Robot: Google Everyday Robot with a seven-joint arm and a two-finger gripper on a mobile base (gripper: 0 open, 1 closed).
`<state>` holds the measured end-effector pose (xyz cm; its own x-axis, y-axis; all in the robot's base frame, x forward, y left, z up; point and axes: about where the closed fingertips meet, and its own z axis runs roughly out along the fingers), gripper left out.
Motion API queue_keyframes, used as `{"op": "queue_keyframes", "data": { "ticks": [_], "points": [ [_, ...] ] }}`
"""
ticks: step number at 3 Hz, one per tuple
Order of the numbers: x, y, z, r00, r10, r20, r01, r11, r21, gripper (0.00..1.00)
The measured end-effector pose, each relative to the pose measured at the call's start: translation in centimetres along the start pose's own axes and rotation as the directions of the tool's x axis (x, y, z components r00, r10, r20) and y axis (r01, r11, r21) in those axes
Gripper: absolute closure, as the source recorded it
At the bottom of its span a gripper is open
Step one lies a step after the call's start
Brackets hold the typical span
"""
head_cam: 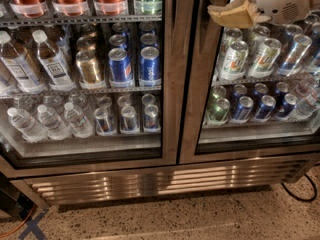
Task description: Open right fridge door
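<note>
Camera view faces a two-door glass-front drinks fridge from above and slightly in front. The gripper (234,13) sits at 1 o'clock in the view, with tan pads projecting toward 9 o'clock from a white housing (280,1). Whether it is released or clenched cannot be told. It overlaps the top of the pane, but contact with the door cannot be confirmed.

The right fridge door (192,99) fills the right half of the cabinet. Its pane runs from the gripper toward 6 o'clock, and its brushed steel inner stile lies at 8 o'clock from the gripper. The door appears shut, with its stile just beside that of the left fridge door (170,84).

Visible contents:
- Behind the right pane, green-and-white cans (235,59) stand at 6 o'clock from the gripper. Blue cans (265,106) occupy the shelf below.
- Behind the left pane, blue Pepsi cans (149,64) stand beside a gold can (90,66). Water bottles (50,121) lie at 8 o'clock in the view.

A slatted steel grille (165,181) spans the cabinet base at 6 o'clock. A black cable (300,196) rests on the speckled floor (200,219) at 4 o'clock.
</note>
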<state>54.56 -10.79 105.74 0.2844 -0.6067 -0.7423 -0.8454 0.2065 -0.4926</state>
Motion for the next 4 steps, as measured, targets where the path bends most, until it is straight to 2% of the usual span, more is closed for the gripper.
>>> {"op": "queue_keyframes", "data": {
  "ticks": [4],
  "points": [
    [0.08,-0.41,-0.15,1.0,0.0,-0.006,0.0,1.0,-0.002,1.0]
  ]
}}
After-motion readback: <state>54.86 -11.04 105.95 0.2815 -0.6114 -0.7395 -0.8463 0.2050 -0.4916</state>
